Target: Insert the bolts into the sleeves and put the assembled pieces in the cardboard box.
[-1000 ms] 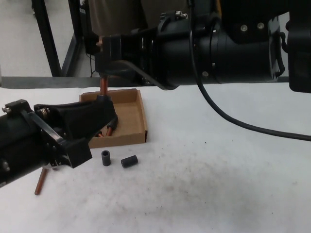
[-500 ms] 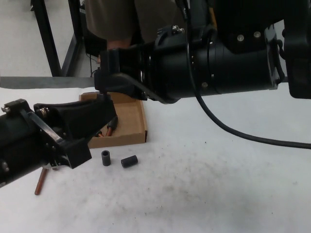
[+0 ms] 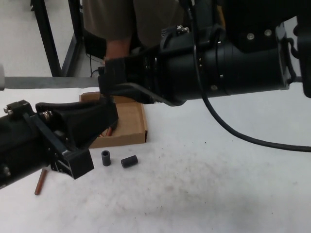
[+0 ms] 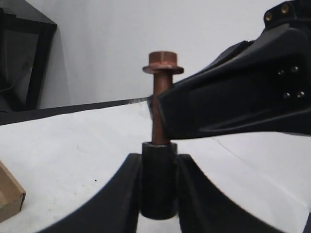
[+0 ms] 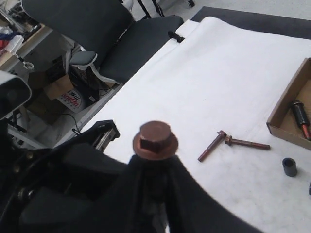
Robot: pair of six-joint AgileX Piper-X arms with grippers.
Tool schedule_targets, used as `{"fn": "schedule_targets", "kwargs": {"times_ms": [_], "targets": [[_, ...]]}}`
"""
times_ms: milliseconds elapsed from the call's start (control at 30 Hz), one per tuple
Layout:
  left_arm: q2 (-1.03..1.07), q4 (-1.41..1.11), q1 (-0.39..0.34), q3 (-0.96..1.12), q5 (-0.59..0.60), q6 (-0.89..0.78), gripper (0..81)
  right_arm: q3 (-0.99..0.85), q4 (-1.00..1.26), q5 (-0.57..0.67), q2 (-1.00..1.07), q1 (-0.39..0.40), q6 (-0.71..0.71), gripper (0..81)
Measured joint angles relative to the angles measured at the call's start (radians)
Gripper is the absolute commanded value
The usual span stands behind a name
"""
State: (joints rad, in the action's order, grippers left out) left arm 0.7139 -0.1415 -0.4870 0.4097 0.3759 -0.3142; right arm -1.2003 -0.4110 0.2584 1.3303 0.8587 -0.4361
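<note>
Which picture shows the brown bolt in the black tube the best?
The left wrist view: it shows the bolt side-on, head on top, shank set in the sleeve that the left gripper holds. The right wrist view gives its head from above, over the right gripper. In the high view the arms cover it.

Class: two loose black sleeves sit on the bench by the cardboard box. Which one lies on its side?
The right-hand sleeve in the high view lies on its side; the other sleeve beside it stands on end.
</note>
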Motion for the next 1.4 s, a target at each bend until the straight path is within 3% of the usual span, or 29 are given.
{"fn": "schedule_targets", "kwargs": {"times_ms": [33,100,533,733,867,900,967,1133,1400], "targets": [[0.000,0.000,0.000,0.000,-0.005,0.001,0.8,0.000,-0.002,-0.002,-0.003,0.003,0.005,43.7],[0.000,0.000,0.000,0.000,-0.010,0.003,0.8,0.000,-0.002,-0.029,-0.010,0.010,0.008,48.4],[0.000,-0.061,0.000,0.000,-0.055,0.005,0.8,0.000,-0.032,-0.055,-0.027,0.010,0.038,46.6],[0.102,-0.061,0.050,0.002,-0.046,0.081,0.8,0.000,-0.228,-0.082,-0.131,0.010,0.156,46.1],[0.270,-0.061,0.124,0.035,0.016,0.140,0.8,0.000,-0.352,-0.154,-0.193,0.010,0.255,37.1],[0.279,-0.061,0.128,0.049,0.026,0.151,0.8,0.000,-0.383,-0.176,-0.207,0.010,0.284,33.0],[0.489,-0.061,0.181,0.125,0.051,0.173,0.8,0.000,-0.430,-0.214,-0.230,0.010,0.334,23.4],[0.757,-0.061,0.215,0.286,0.052,0.183,0.8,0.000,-0.530,-0.294,-0.271,0.010,0.454,0.2],[1.034,0.005,0.218,0.536,0.040,0.192,0.8,0.000,-0.621,-0.305,-0.271,-0.027,0.479,0.0]]}}
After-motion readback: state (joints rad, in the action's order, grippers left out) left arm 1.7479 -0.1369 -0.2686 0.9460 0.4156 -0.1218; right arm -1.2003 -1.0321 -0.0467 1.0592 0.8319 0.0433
